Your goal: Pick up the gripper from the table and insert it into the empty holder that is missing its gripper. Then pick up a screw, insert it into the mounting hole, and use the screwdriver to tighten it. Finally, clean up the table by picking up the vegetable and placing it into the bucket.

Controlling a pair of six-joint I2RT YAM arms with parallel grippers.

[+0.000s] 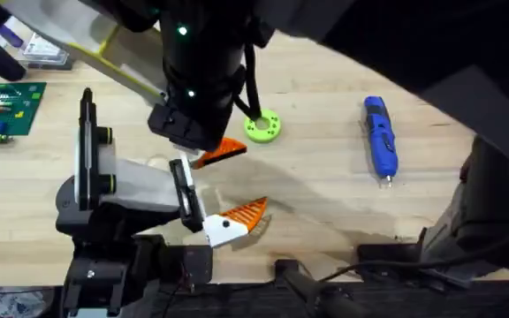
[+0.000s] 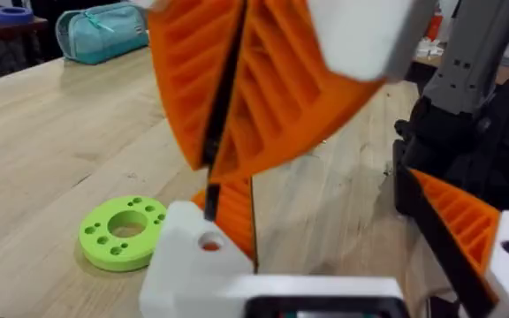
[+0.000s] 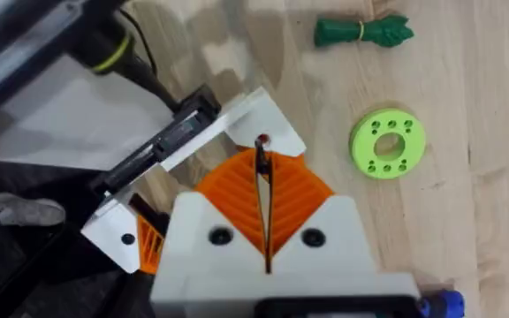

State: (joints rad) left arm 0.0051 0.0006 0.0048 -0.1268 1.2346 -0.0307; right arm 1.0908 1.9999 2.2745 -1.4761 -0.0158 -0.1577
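Right pincer [image 3: 262,159] is seen reached across to the centre-left of the overhead frame, dark and large under the camera. Its two orange ribbed fingers [image 3: 294,190] are clenched flat together, a thin dark seam between them; whether anything is nipped there cannot be told. Their tips are set down against a white holder [image 3: 237,124] on the left pincer [image 2: 325,203], beside a small red spot [image 3: 261,140]. Left pincer is held released, its fingers spread well apart along the white rail. The gripper [image 2: 232,212], an orange ribbed wedge, is found at the holder with the mounting hole [image 2: 208,242], directly beneath the right pincer's tips. The second orange finger [image 1: 246,215], white-based, is noted lower centre in the overhead frame. The screwdriver [image 1: 380,137] is laid on the bench [image 1: 325,185] at upper right, well apart from both arms. A green ring [image 1: 262,127] is seen just right of the right arm. The vegetable [image 3: 363,31], green and bundled, is seen lying on the bench past the ring.
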